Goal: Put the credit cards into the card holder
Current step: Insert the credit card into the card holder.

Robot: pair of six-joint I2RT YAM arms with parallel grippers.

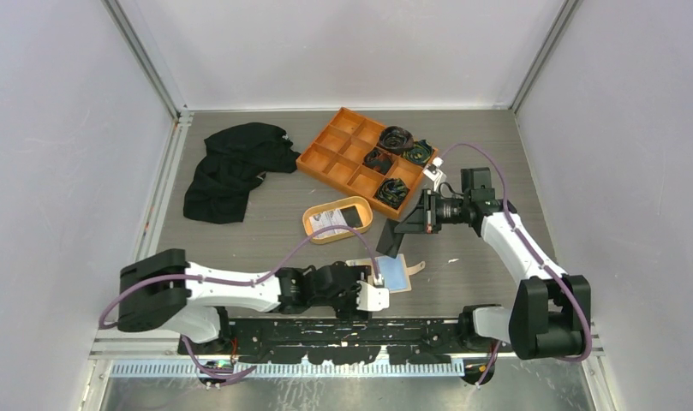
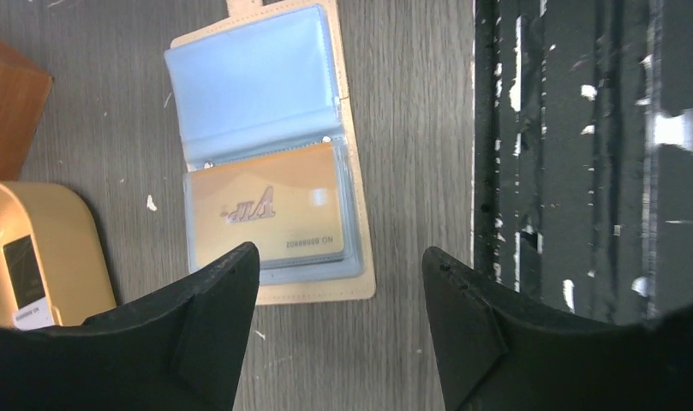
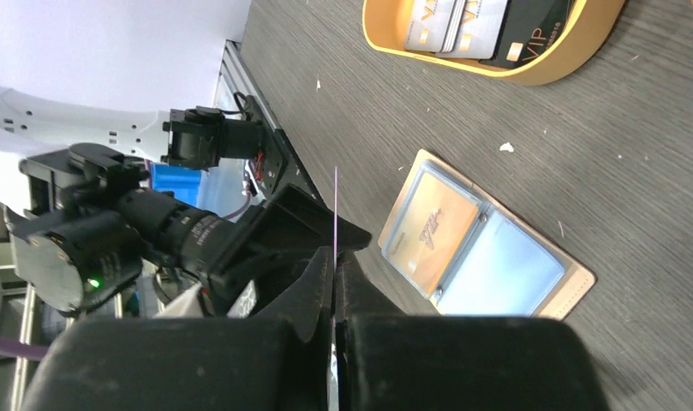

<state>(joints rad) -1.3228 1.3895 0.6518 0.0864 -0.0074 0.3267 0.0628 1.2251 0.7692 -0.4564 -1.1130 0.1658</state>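
The left gripper (image 2: 338, 250) hangs low over the near edge of the card holder (image 2: 317, 291), jaws wide apart and empty. The holder lies open and flat on the table (image 1: 265, 231), just beyond the black rail (image 2: 565, 171). A gold card (image 2: 265, 210) sits in its left clear sleeve. The right sleeve (image 2: 253, 81) shows pale blue, and I cannot tell if a card is in it. Just past the holder the right gripper (image 3: 335, 257) is clamped tight on a thin card (image 3: 335, 197), seen edge-on. I'd have the left jaws pin the holder's tan margin while that card comes in shallow, corner first, at a sleeve mouth. There is little room rail-side and bare table to the holder's right. Beyond it sits the oval dish (image 1: 308, 224) with more cards (image 3: 462, 21), then the divided tray (image 1: 325, 158).
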